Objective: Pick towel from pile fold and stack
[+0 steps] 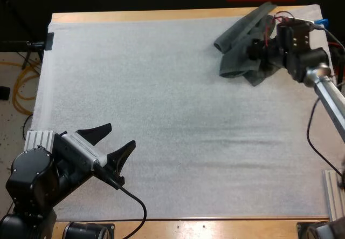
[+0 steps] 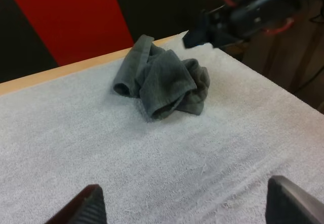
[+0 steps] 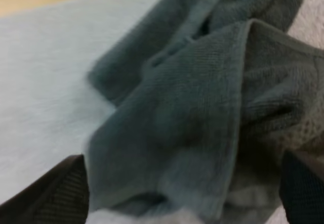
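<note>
Fuzzy white mat [image 1: 161,115] — crumpled towel [image 1: 238,62]

Crumpled grey-green towel [image 1: 241,61], far right corner of mat [image 1: 161,115].

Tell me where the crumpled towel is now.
In the high view the crumpled towel lies at the far right corner of the mat, with the right gripper open above it.

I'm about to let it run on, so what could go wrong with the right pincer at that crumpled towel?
The right pincer stands open over overlapping folds of the crumpled towel; it may pinch several layers instead of one edge. The towel lies near the table's far edge; a push might slide it off.
</note>
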